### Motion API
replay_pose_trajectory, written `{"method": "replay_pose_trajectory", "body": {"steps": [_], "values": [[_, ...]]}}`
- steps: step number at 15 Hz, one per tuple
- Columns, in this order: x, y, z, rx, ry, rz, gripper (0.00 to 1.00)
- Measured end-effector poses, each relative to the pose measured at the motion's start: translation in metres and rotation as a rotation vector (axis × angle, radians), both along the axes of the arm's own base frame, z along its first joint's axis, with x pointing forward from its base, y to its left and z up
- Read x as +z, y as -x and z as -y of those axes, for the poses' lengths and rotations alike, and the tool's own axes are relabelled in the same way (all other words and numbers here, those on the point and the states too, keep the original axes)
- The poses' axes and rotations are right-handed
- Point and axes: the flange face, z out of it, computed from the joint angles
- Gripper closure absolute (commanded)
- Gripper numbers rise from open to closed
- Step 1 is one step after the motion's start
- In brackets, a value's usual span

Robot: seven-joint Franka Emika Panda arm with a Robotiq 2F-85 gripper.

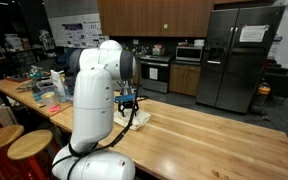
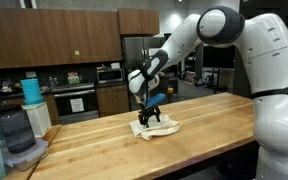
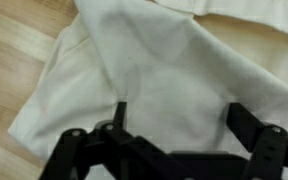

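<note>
While the gripper (image 2: 152, 112) hangs right over a crumpled cream cloth (image 2: 156, 128), its jaws stand wide apart and clasp nothing. Whether the fingertips touch the fabric cannot be told. In the wrist view the black fingers (image 3: 119, 115) straddle the cloth's folds, with bare wood at the left. In both exterior views the cloth lies on the butcher-block table (image 2: 219, 125), near its middle.

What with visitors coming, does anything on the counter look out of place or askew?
The cream cloth lies crumpled and folded over itself on the wooden countertop, directly under the open pincer, rather than spread flat. Nothing looks spilled or damaged.
</note>
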Motion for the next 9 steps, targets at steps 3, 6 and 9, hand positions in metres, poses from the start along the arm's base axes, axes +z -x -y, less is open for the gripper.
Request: {"method": "replay_pose_trajectory", "body": {"steps": [3, 6, 9], "values": [[0.007, -0.003, -0.002, 0.004, -0.005, 0.043, 0.00], [0.033, -0.004, -0.004, -0.016, -0.034, 0.160, 0.00], [0.068, 0.006, 0.001, -0.062, -0.036, 0.289, 0.00]]}}
